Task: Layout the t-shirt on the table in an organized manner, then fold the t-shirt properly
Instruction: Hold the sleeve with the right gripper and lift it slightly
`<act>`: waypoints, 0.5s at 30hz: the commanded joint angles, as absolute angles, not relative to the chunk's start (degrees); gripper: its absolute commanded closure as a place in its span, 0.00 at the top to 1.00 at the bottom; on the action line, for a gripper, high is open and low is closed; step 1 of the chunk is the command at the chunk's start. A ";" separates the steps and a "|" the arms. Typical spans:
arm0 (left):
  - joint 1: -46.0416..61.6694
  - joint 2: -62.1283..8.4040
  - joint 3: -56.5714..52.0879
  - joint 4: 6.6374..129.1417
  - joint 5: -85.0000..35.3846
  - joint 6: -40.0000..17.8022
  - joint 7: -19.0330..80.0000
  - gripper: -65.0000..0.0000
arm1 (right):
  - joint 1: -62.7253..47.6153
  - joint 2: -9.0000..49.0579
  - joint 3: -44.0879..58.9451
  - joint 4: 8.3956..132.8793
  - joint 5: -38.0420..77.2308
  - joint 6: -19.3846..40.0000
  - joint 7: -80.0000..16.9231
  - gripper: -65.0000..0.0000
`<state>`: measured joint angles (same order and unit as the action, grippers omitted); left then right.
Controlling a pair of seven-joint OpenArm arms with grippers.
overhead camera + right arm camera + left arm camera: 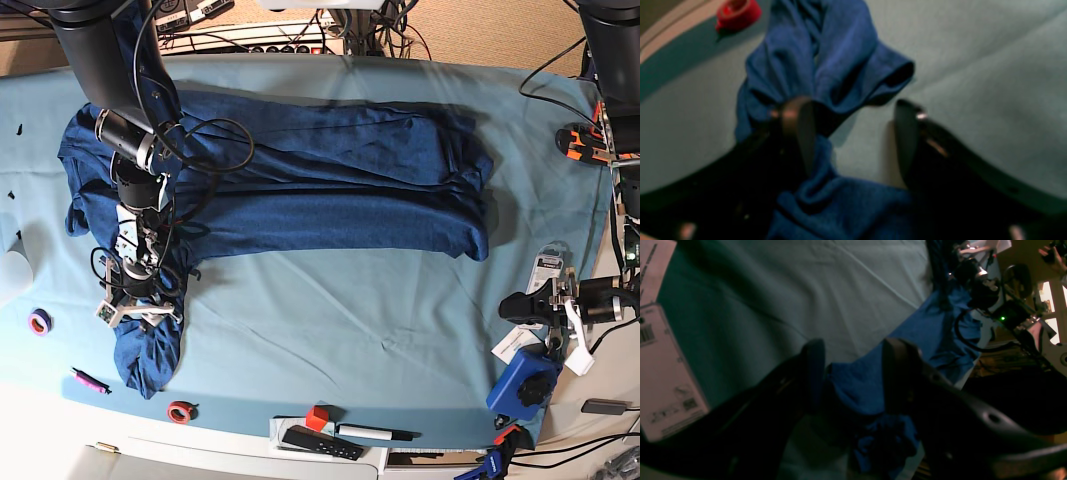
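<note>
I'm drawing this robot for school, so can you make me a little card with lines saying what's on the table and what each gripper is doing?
Shirt: dark blue t-shirt, spread long across the table, one sleeve reaching toward the near edge
Right gripper: open, low over that sleeve, bare table showing in the gap
Left gripper: part open and empty, raised away from the shirt
Other bits: red tape roll near the table edge

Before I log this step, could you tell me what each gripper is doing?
Left gripper: open, raised away from the t-shirt, nothing gripped.
Right gripper: open over a sleeve, nothing gripped.
</note>
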<state>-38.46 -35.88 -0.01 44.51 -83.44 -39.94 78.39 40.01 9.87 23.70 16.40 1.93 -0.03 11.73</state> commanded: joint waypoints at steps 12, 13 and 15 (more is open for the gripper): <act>-40.36 -36.99 -0.30 45.28 -85.00 -40.00 77.56 0.45 | 44.34 10.68 23.68 17.15 2.11 0.14 15.46 0.48; -40.36 -36.99 -0.30 45.28 -85.00 -40.00 77.56 0.45 | 44.80 10.83 23.66 17.15 2.11 0.14 15.46 0.48; -40.36 -37.01 -0.30 45.28 -85.00 -40.00 77.56 0.45 | 45.67 11.18 23.68 17.15 2.11 0.16 15.40 0.48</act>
<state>-38.46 -35.90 -0.01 44.51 -83.44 -39.94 78.39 43.62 10.46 23.70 16.38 1.93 -0.03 13.76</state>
